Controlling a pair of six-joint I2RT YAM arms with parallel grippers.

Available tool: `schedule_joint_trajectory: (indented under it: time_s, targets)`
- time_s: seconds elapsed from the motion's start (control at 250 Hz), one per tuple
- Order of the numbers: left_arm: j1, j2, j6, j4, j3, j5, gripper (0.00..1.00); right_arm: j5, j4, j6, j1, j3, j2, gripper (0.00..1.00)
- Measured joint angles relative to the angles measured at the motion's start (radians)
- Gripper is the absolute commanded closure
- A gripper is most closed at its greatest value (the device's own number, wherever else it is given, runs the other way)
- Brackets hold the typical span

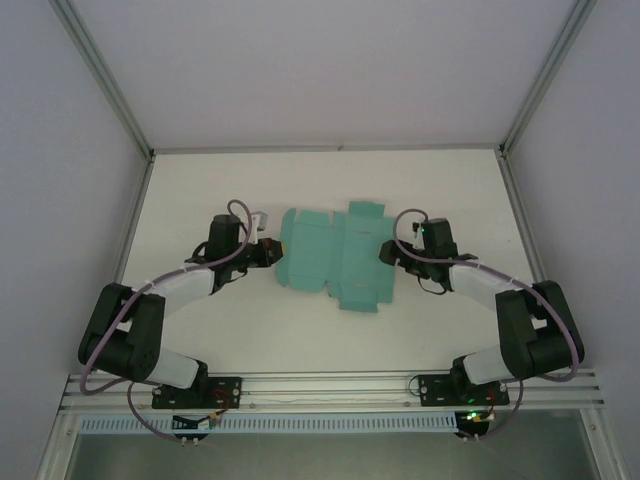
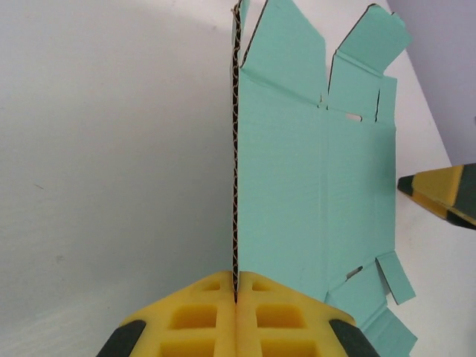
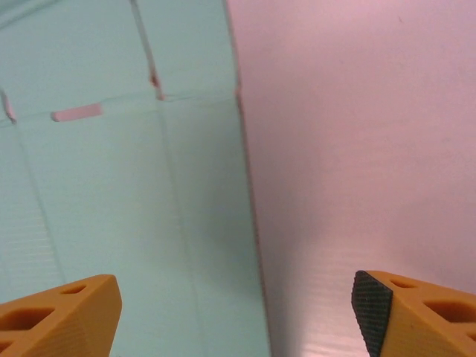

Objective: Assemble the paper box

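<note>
- The paper box (image 1: 335, 262) is a die-cut sheet of teal corrugated cardboard, not yet a box. It has crease lines, small slots and notched flaps along its 12 and 6 o'clock edges.
- It lies spread at the middle of the white table (image 1: 250, 330), between the two arms.
- In the left wrist view one panel appears edge-on, its brown fluting showing. The rest of the sheet spreads face-up toward 3 o'clock.
- The left gripper (image 1: 272, 250) is at the sheet's 9 o'clock edge, its yellow fingers (image 2: 201, 320) pinched together on that edge-on panel.
- The left arm's elbow juts toward 8 o'clock, and its forearm reaches in toward the sheet.
- The right gripper (image 1: 392, 252) is at the 3 o'clock edge with its jaws spread wide and gripping nothing. One finger hangs over the teal card and the other over bare table.
- The right arm's elbow sits out at 4 o'clock.
</note>
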Motion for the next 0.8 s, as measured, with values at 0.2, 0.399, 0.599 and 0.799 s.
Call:
schedule_joint_trajectory:
  time_s: [0.2,0.399,0.599,0.799]
  targets:
    - [0.000,-0.002,0.004,0.048,-0.002,0.026,1.00,-0.100,0.080,0.003,-0.003,-0.068,0.020,0.37]
    - [0.000,-0.002,0.003,0.050,-0.006,0.002,1.00,-0.181,0.166,0.008,-0.005,-0.080,0.058,0.68]
    - [0.000,-0.002,-0.005,0.045,-0.006,-0.055,1.00,-0.208,0.190,-0.006,-0.006,-0.100,0.035,0.92]
    - [-0.001,-0.008,-0.044,0.044,-0.012,-0.101,0.22,-0.183,0.067,-0.076,-0.004,-0.060,-0.060,1.00]
